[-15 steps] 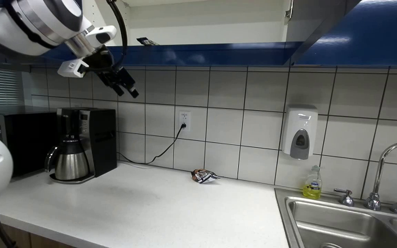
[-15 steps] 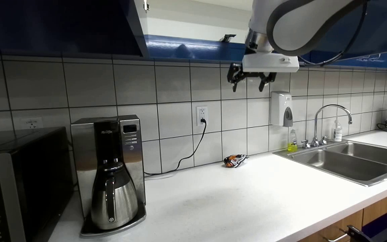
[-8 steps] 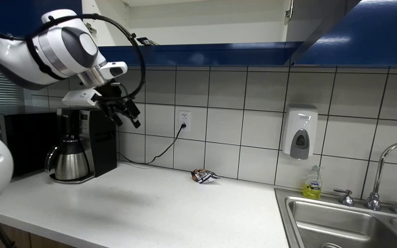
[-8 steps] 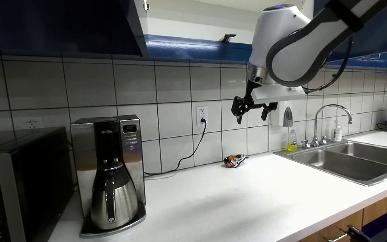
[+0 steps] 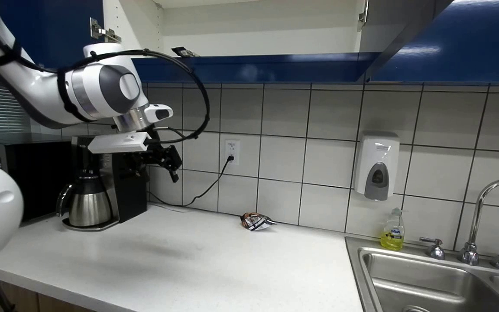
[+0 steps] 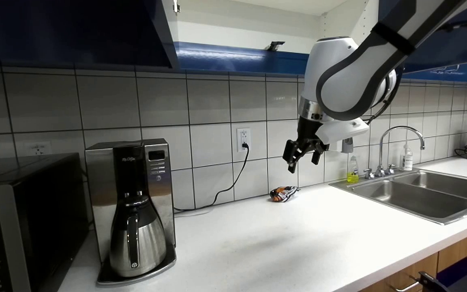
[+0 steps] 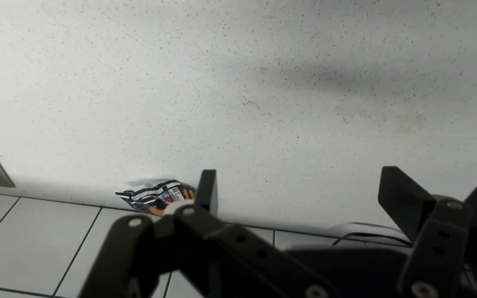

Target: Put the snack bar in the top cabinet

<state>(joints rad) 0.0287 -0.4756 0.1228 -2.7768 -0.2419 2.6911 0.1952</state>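
Observation:
The snack bar (image 5: 184,52), small and dark with light marks, lies on the front edge of the top cabinet's floor; it also shows in an exterior view (image 6: 275,46). The top cabinet (image 5: 258,39) stands open, with a white interior and a blue front edge; it shows in both exterior views (image 6: 233,34). My gripper (image 6: 303,162) is open and empty below the cabinet, above the counter. In the wrist view the gripper (image 7: 299,171) has its fingers wide apart with only counter between them. The snack bar is out of the wrist view.
A crumpled dark-and-silver wrapper (image 5: 256,221) lies on the counter (image 5: 215,260) by the tiled wall; it shows in the wrist view (image 7: 155,196). A coffee maker (image 6: 136,227) and microwave (image 6: 31,211) stand at one end, a sink (image 6: 416,198) and soap dispenser (image 5: 377,167) towards the other.
The arm and open gripper have moved down from just under the cabinet towards the counter, and the gripper has tilted. The snack bar and the crumpled wrapper have not moved.

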